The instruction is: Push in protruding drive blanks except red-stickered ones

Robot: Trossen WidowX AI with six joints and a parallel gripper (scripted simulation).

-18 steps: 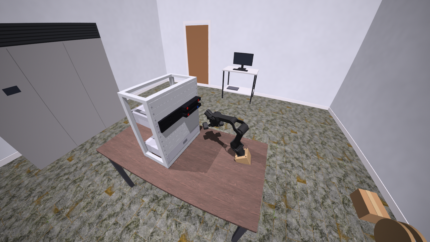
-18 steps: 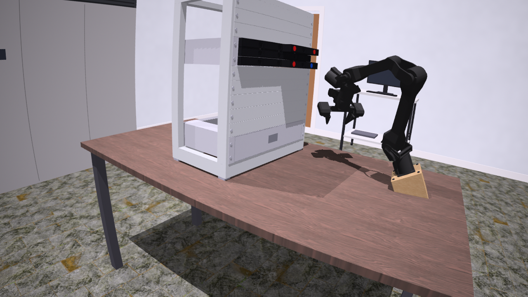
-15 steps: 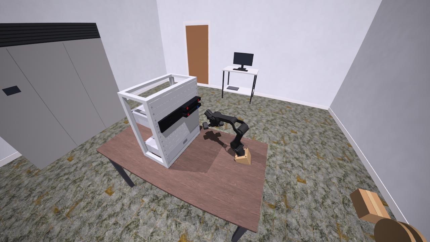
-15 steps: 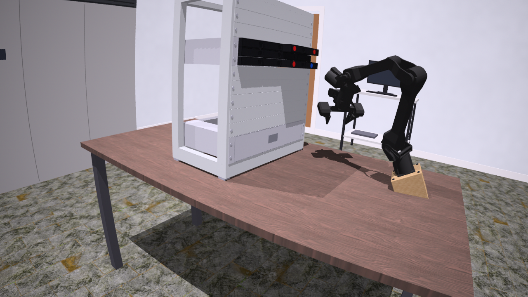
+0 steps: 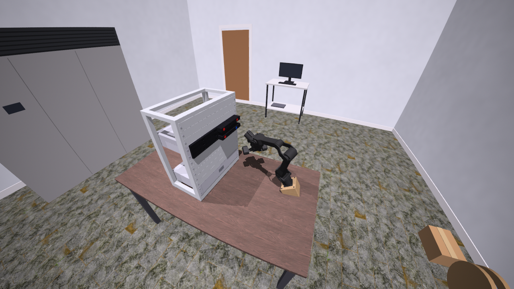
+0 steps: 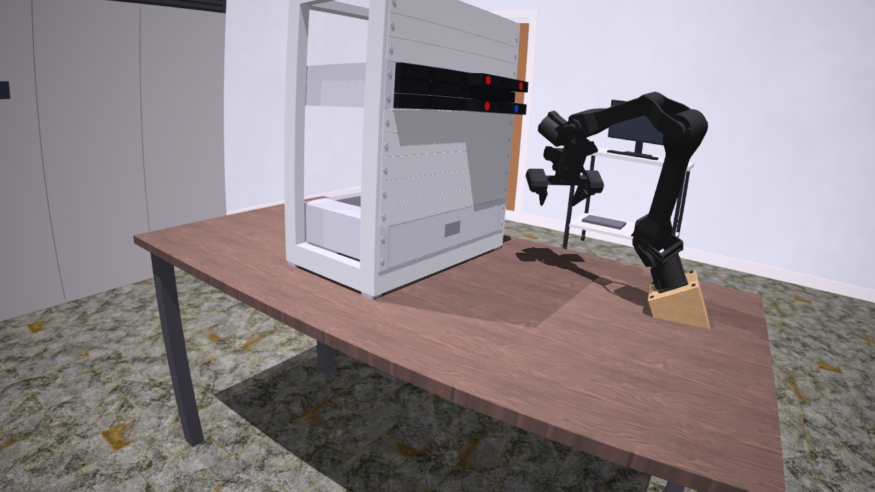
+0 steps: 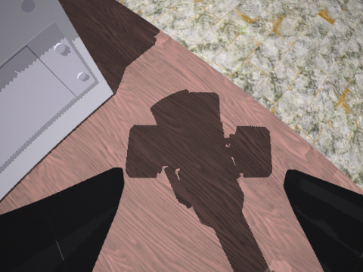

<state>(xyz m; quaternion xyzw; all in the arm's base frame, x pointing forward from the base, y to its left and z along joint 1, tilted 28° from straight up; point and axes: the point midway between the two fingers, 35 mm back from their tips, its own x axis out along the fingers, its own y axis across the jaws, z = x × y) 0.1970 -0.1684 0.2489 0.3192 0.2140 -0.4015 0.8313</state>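
The white rack [image 5: 206, 163] [image 6: 428, 183] [image 7: 35, 91] stands upright on the brown table [image 5: 251, 222] [image 6: 550, 367] [image 7: 151, 267]. Two rows of black drive blanks [image 5: 201, 143] [image 6: 434, 88] sit in the upper part of its front. Near the right end, the blanks carry three red stickers [image 5: 223, 128] [image 6: 487, 80] and one blue sticker [image 5: 236, 127] [image 6: 515, 108], the blue one in the lower row at the right end. These right-end blanks jut forward a little. My gripper [image 5: 252, 151] [image 6: 565, 193] [image 7: 205, 177] is open and empty. It points down at the table, beside the rack's front right corner and below the blanks.
The arm stands on a wooden base block [image 5: 290, 187] [image 6: 679, 303] at the table's right side. The table edge runs close behind the gripper in the wrist view, with patterned floor [image 7: 283, 20] beyond. A grey cabinet [image 5: 54, 107], a desk with a monitor [image 5: 287, 84] and a cardboard box [image 5: 440, 244] stand off the table.
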